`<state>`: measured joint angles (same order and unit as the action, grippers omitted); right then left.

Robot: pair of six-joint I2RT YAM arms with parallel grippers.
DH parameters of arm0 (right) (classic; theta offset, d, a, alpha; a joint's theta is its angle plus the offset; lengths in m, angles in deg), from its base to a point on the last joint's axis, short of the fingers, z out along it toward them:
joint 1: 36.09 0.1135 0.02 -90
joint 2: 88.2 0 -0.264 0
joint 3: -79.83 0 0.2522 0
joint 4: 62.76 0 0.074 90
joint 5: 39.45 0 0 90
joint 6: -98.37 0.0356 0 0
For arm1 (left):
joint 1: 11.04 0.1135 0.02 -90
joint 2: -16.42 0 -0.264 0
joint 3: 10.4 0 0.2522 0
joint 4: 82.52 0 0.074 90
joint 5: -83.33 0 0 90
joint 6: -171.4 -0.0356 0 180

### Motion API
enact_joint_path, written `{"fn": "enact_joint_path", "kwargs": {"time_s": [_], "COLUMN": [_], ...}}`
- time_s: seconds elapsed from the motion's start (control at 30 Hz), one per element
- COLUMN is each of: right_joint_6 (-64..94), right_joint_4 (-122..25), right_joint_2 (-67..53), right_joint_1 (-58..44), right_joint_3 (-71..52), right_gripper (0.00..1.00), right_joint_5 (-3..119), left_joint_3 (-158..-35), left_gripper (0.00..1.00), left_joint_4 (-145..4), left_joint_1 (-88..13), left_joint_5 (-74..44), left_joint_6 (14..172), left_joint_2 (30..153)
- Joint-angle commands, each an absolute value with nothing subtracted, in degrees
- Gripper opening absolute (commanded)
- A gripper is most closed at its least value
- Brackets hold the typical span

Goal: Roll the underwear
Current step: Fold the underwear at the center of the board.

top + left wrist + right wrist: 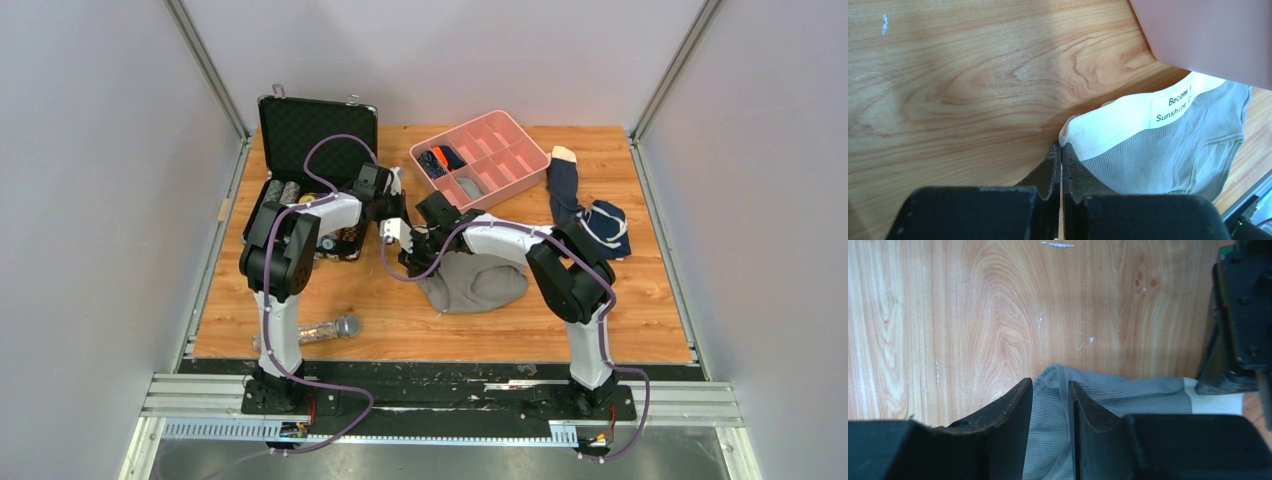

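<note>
Underwear lies crumpled mid-bench, near the pink tray. Left end effector is clenched, its tips at the corner of the cream band; we cannot tell whether cloth is pinched. Right end effector stands part-open, fingers astride a gray fold.

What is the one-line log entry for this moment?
left gripper: shut on underwear band | right gripper: open, astride underwear edge | underwear: unrolled, on table
</note>
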<state>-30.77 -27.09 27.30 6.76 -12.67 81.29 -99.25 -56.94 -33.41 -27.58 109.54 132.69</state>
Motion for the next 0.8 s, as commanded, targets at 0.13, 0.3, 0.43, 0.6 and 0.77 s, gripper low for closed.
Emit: {"fn": "enact_joint_path", "kwargs": {"time_s": [0.13, 0.3, 0.43, 0.6, 0.77], "right_joint_6": [-31.6, -31.0, -30.5, -29.2, -28.8], "right_joint_4": [-28.4, -28.5, -28.6, -28.2, -27.7], "right_joint_2": [29.1, 29.8, 30.2, 31.6, 32.8], "right_joint_1": [7.6, 8.4, 8.6, 8.7, 9.6], "right_joint_3": [-12.5, -12.5, -12.4, -12.7, -12.1], "right_gripper": [0.36, 0.36, 0.35, 0.32, 0.22], "right_joint_5": [82.4, 82.1, 81.5, 80.3, 78.7], "left_joint_3": [-100.9, -100.9, -100.9, -100.8, -100.3], "left_gripper": [0.00, 0.00, 0.00, 0.00, 0.00], "left_joint_4": [-57.6, -57.7, -57.7, -57.6, -57.3], "left_joint_1": [-33.3, -33.4, -33.4, -33.4, -33.4], "left_joint_5": [-26.5, -26.5, -26.6, -26.3, -26.0], "left_joint_6": [110.0, 110.0, 110.3, 111.0, 112.5], "left_joint_2": [133.2, 133.1, 133.0, 132.7, 131.8]}}
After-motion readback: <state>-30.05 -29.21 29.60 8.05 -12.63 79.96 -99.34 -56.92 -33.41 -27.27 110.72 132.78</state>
